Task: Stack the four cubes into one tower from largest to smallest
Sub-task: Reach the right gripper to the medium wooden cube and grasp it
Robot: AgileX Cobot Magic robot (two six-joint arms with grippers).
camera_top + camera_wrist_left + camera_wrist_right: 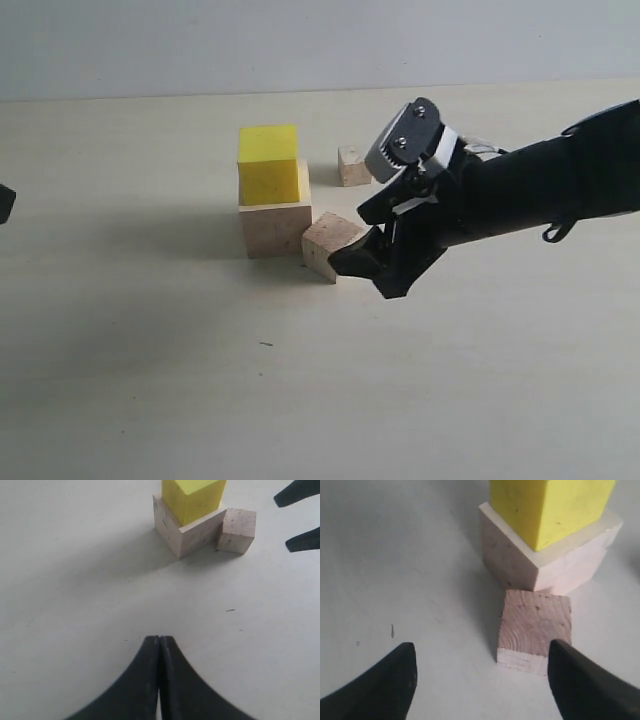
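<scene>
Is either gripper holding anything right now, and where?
Nothing is held. The right gripper stands open by the medium cube; the left gripper is shut and empty.

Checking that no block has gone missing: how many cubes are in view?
4. The large wood cube is the base, with the yellow cube stacked on it; the medium wood cube lies beside that base; the small wood cube stands alone farther back. None seems hidden.

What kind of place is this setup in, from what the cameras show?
Most likely a bare lab test bench: a plain pale tabletop, a blank wall behind it, and graded practice blocks, a yellow cube on a large wood cube, with a medium wood cube and a small wood cube nearby.
</scene>
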